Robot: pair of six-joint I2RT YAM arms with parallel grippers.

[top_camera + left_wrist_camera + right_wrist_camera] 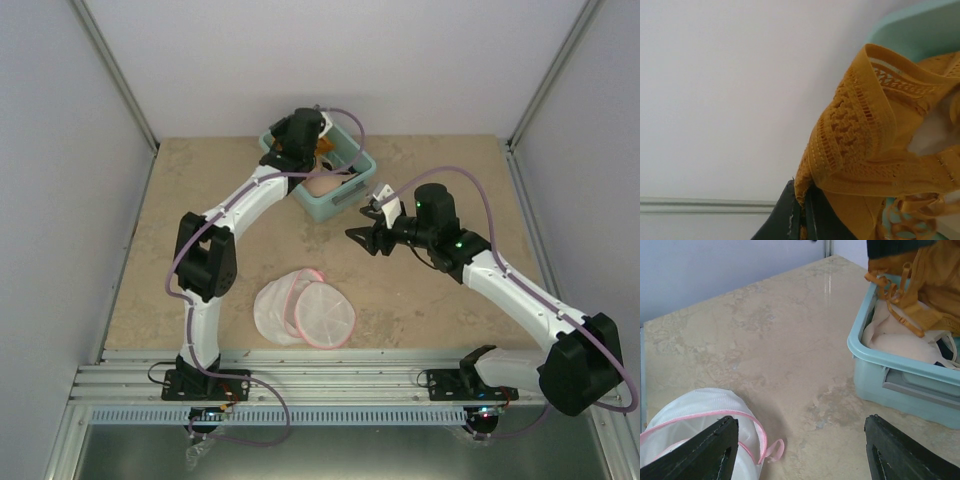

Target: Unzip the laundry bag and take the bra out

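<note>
The laundry bag [303, 310], white mesh with a pink zipper band, lies on the table in front of the arms, its two round halves folded apart. It also shows at the lower left of the right wrist view [695, 415]. The mustard-yellow lace bra [875, 135] hangs from my left gripper [802, 215], which is shut on its fabric edge above the teal bin [325, 205]. In the right wrist view the bra [930, 280] dangles over the bin's far side. My right gripper [800, 450] [365, 238] is open and empty, hovering over bare table between bag and bin.
The teal plastic bin [900, 380] stands at the back of the table and holds beige garments [895, 342]. White walls and metal frame posts enclose the table on three sides. A pink zipper tab [772, 450] lies beside the bag.
</note>
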